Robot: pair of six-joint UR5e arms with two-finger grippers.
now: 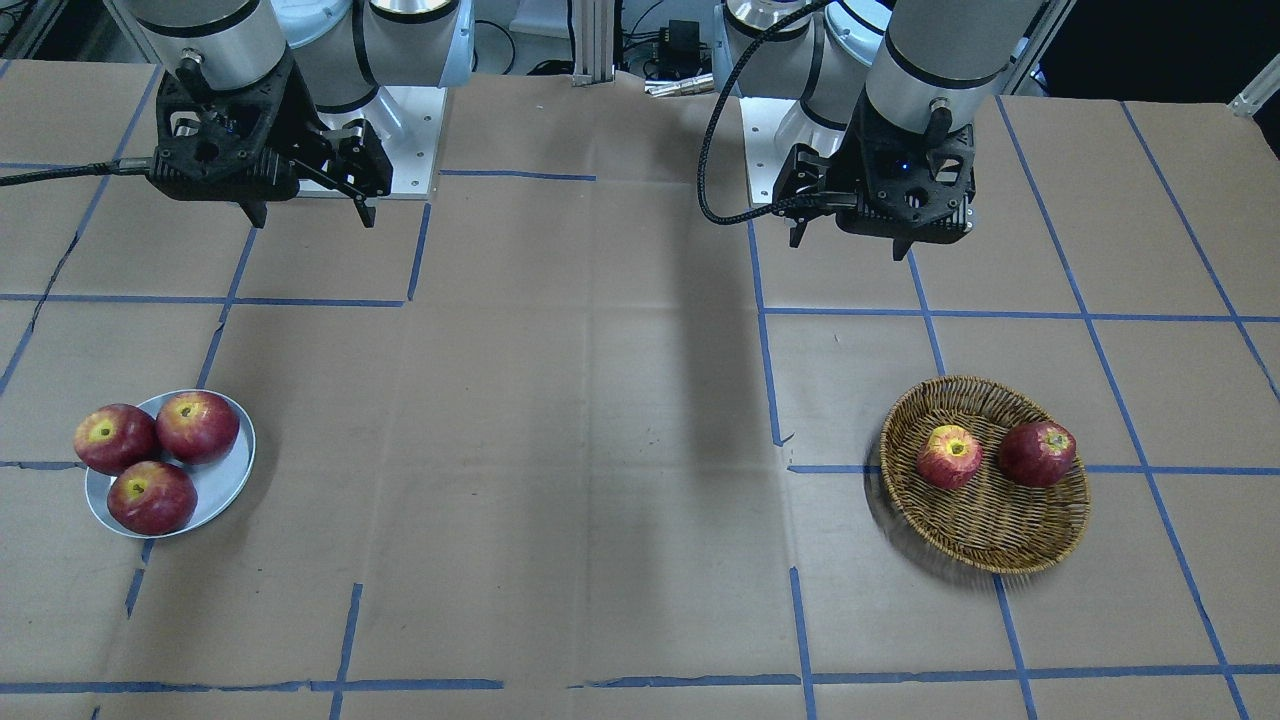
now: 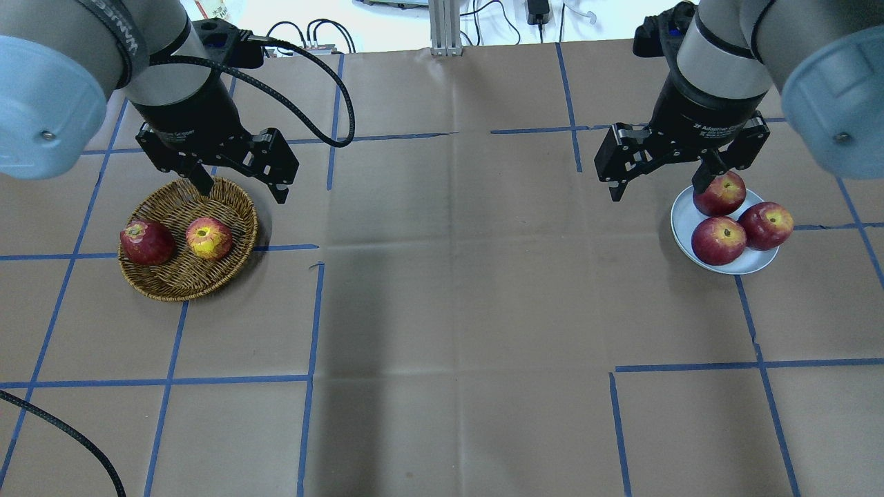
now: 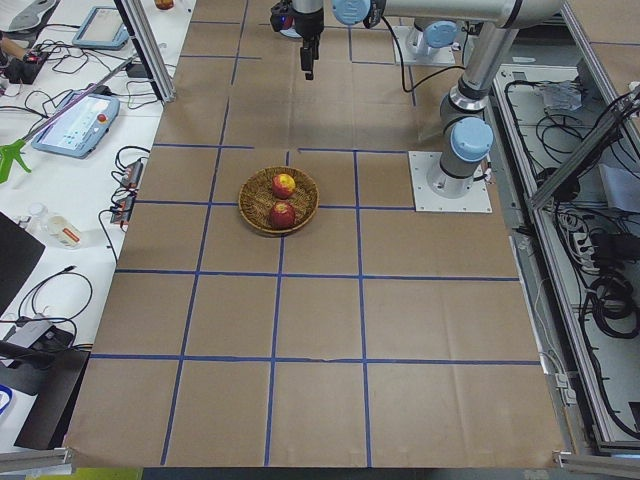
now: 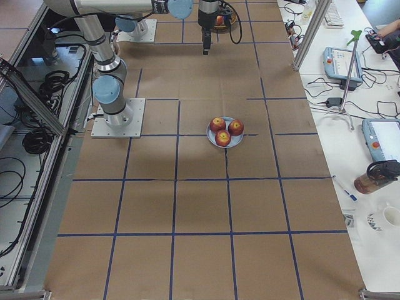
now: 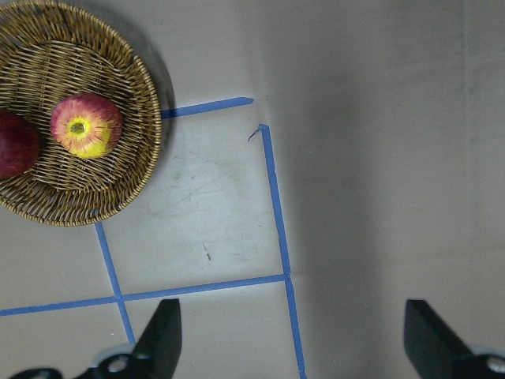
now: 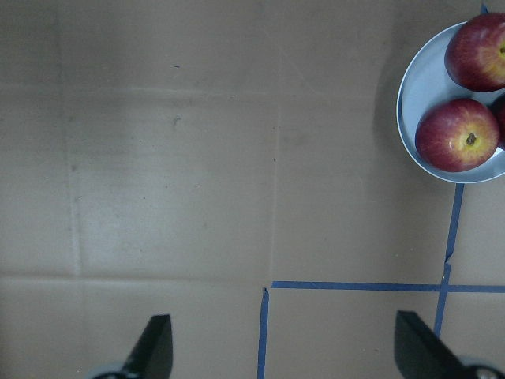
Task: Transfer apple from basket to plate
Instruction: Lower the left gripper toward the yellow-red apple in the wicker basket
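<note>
The streaky red-yellow apple (image 1: 949, 456) (image 2: 208, 238) (image 5: 87, 125) lies in the round wicker basket (image 1: 985, 545) (image 2: 173, 286) (image 5: 118, 189), beside a darker red apple (image 1: 1037, 453) (image 2: 147, 242). The pale plate (image 1: 215, 490) (image 2: 684, 217) (image 6: 422, 95) holds three dark red apples (image 1: 152, 497). My left gripper (image 1: 850, 245) (image 2: 243, 193) (image 5: 292, 339) hangs open and empty, raised above the table on the robot's side of the basket. My right gripper (image 1: 313, 220) (image 2: 656, 192) (image 6: 284, 351) hangs open and empty, raised on the robot's side of the plate.
The table is covered in brown paper with a blue tape grid (image 2: 311, 310). White arm base plates (image 1: 410, 130) sit at the robot's edge. One plate apple (image 1: 115, 438) overhangs the rim. A bench with tablets and cables (image 3: 75, 120) runs along the table's side opposite the robot.
</note>
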